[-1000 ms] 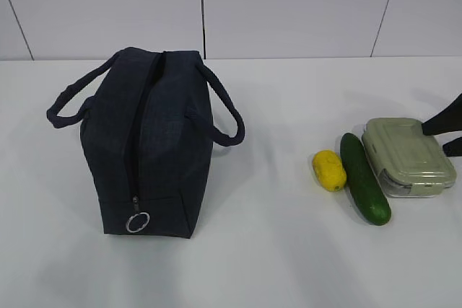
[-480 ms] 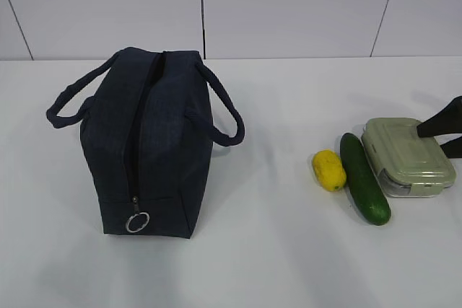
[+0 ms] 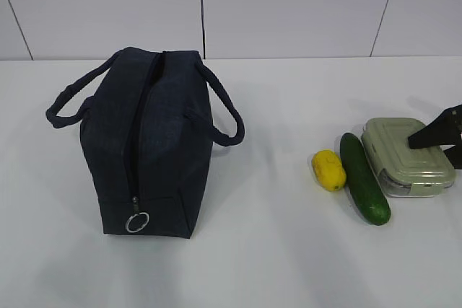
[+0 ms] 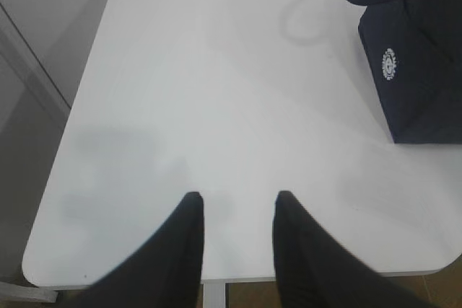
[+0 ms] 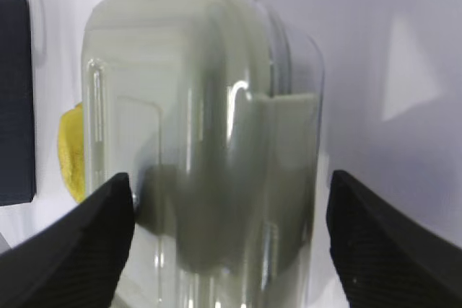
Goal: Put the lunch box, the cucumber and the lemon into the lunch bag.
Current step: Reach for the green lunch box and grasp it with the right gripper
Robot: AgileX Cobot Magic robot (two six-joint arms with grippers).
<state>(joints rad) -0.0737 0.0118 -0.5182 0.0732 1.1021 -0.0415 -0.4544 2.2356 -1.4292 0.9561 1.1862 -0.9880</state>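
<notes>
The navy lunch bag (image 3: 148, 142) stands at the left, its zipper ring pull (image 3: 137, 221) at the near end. Its logo side shows in the left wrist view (image 4: 415, 70). The yellow lemon (image 3: 329, 169), the dark green cucumber (image 3: 364, 178) and the sage-lidded lunch box (image 3: 404, 155) lie in a row at the right. My right gripper (image 3: 433, 148) is open over the box's right end. In the right wrist view the gripper (image 5: 229, 185) has the box (image 5: 202, 142) between its spread jaws, with the lemon (image 5: 70, 156) beyond. My left gripper (image 4: 237, 198) is open and empty over bare table.
The white table (image 3: 274, 250) runs to a white panelled wall behind. Its near-left corner and edge (image 4: 43, 250) lie just under my left gripper. The bag's looped handles (image 3: 227, 117) stick out to both sides.
My right gripper has moved left and lower, from the frame's right edge to over the lunch box's right end. The bag, lemon, cucumber and box have not moved.
</notes>
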